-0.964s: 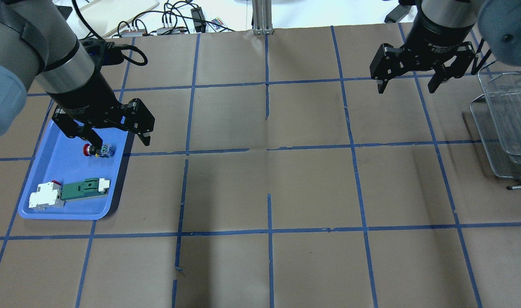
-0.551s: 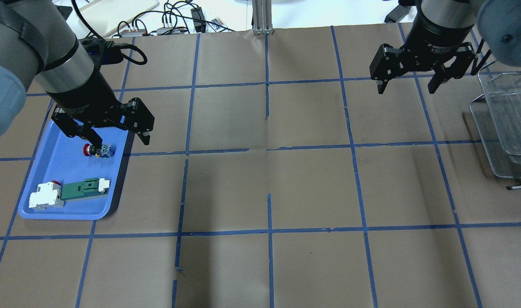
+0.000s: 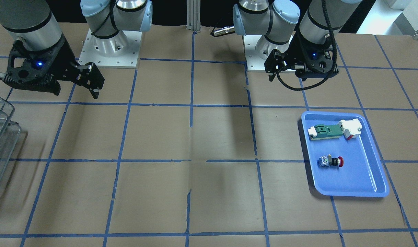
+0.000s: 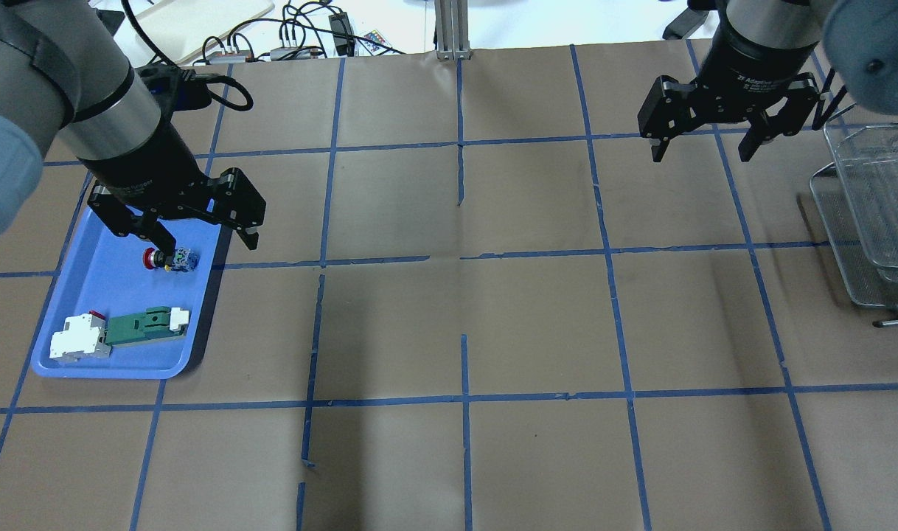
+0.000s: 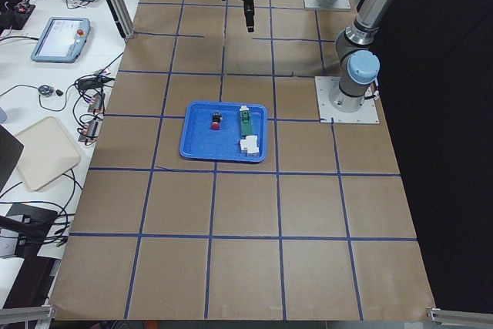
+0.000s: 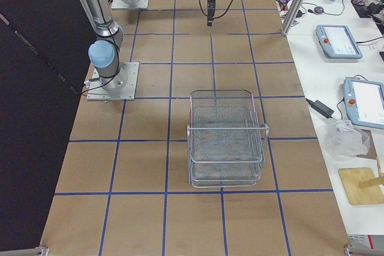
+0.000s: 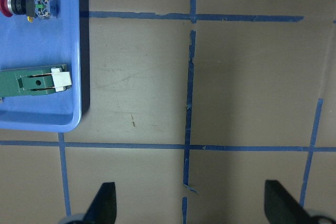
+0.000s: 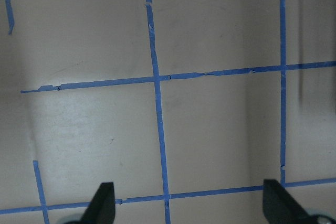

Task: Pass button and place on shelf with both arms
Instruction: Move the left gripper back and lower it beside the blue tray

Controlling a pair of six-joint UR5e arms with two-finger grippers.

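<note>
The button (image 4: 167, 259), with a red head and a pale rear block, lies on its side in the blue tray (image 4: 102, 295) at the table's left. It also shows in the front view (image 3: 329, 161) and at the top left of the left wrist view (image 7: 26, 4). My left gripper (image 4: 209, 243) is open and empty, held high over the table to the right of the tray. My right gripper (image 4: 700, 151) is open and empty, high over the far right of the table. The wire-mesh shelf (image 4: 873, 206) stands at the right edge and shows fully in the exterior right view (image 6: 227, 139).
A green-and-white flat part (image 4: 143, 326) and a white block with a red tab (image 4: 80, 335) lie in the tray's near end. Brown paper with blue tape lines covers the table. Cables and devices lie beyond the far edge.
</note>
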